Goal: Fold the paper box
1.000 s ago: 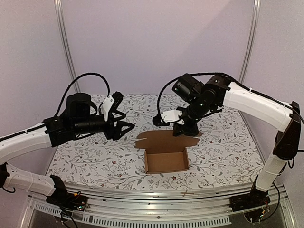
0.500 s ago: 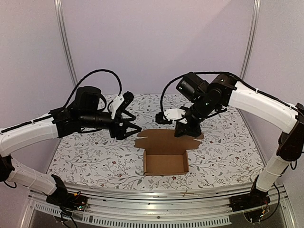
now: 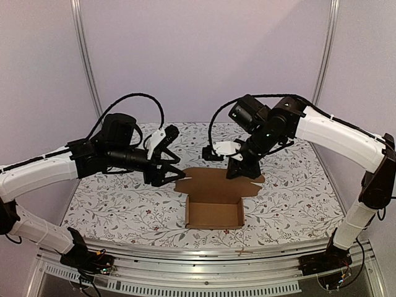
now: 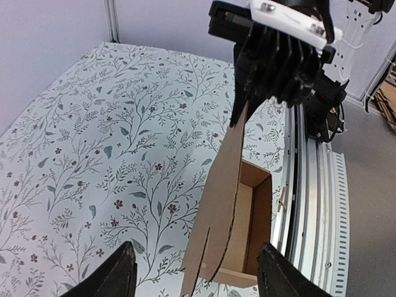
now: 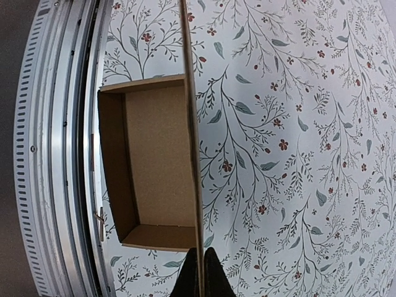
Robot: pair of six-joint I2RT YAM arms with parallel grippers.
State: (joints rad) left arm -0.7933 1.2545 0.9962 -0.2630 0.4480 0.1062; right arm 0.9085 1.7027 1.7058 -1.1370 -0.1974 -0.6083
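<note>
Floral-cloth desk (image 3: 111, 210), paper box (image 3: 215, 212) mid-desk near the front edge: tray formed, lid flap (image 3: 216, 182) raised from its far wall. Right end effector (image 3: 238, 173) pinches flap's far edge, closed on it. Left end effector (image 3: 177, 175), jaws apart, faces flap's left end along its long axis, nearly straddling it.

One paper box (image 3: 214, 213) — two grippers (image 3: 178, 173) (image 3: 242, 174), one table (image 3: 111, 204)

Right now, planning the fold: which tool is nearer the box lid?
Right. Right tool pinches the lid near the middle of its far edge; left tool hangs open at its left end, not gripping.
</note>
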